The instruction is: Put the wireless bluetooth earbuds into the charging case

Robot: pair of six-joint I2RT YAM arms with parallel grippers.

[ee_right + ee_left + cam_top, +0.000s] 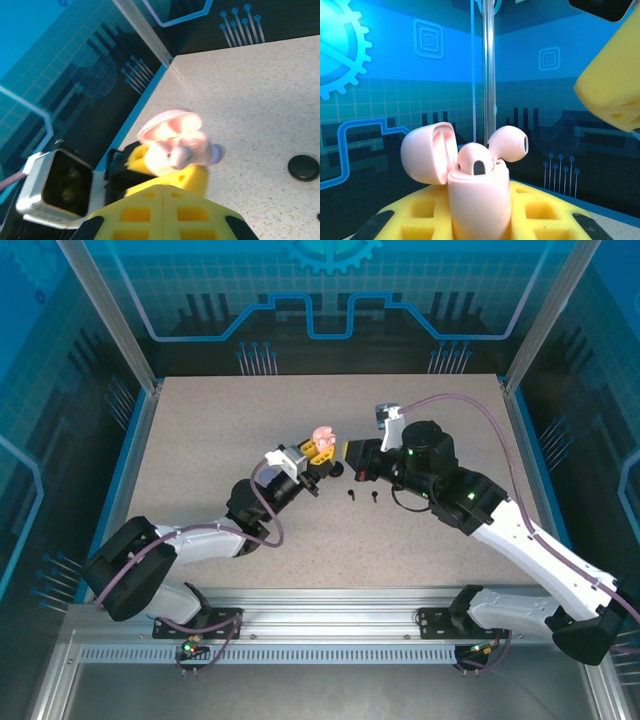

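My left gripper (312, 462) is shut on the pale pink charging case (322, 437), held upright above the table's middle. In the left wrist view the case (480, 200) stands between the yellow pads (420, 212) with its lid (427, 152) swung open to the left. One pink earbud (475, 161) sits in the case. A second pink earbud (508, 143) sticks up from its right side, tilted. My right gripper (350, 455) hovers just right of the case with its yellow pads pressed together (165, 197) and nothing between them. The case (172, 140) lies right ahead of those pads.
Two black earbuds (352, 494) (372, 497) lie on the table just in front of the grippers. A small black rounded piece (303, 167) rests on the table in the right wrist view. Glass walls and metal posts (150, 380) ring the table.
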